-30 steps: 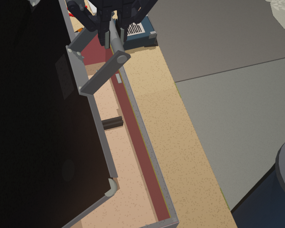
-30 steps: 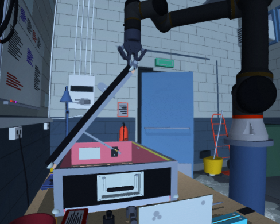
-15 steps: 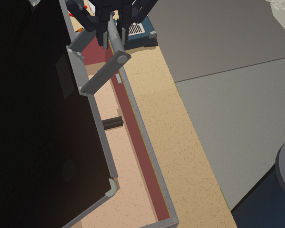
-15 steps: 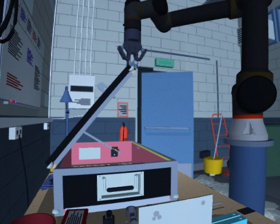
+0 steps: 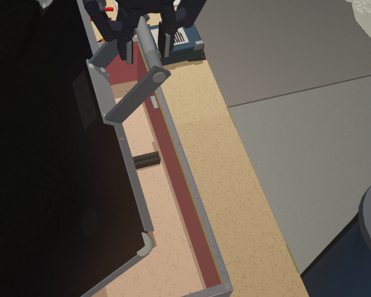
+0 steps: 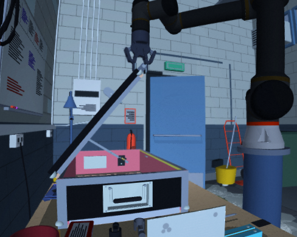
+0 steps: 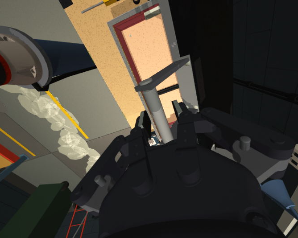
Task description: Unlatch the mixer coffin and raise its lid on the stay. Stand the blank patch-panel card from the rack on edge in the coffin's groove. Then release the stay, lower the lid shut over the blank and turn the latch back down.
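The black lid (image 6: 96, 121) stands raised at a steep slant over the open mixer coffin (image 6: 121, 188), with a thin stay (image 6: 109, 151) running from it down to the pink inner wall. My gripper (image 5: 146, 48) is open at the lid's top edge, with its fingers to either side of the grey handle bar (image 5: 149, 44) and holding nothing. A dark grooved block (image 5: 146, 160) sits on the coffin's tan floor. The white blank card (image 6: 186, 223) stands on the bench in front of the coffin.
A red bowl (image 6: 36, 232) sits at the bench's near left corner, beside a small red label (image 6: 80, 228). The robot's blue pedestal (image 6: 262, 182) stands to the right of the bench. A blue box (image 5: 179, 41) lies past the coffin's far end.
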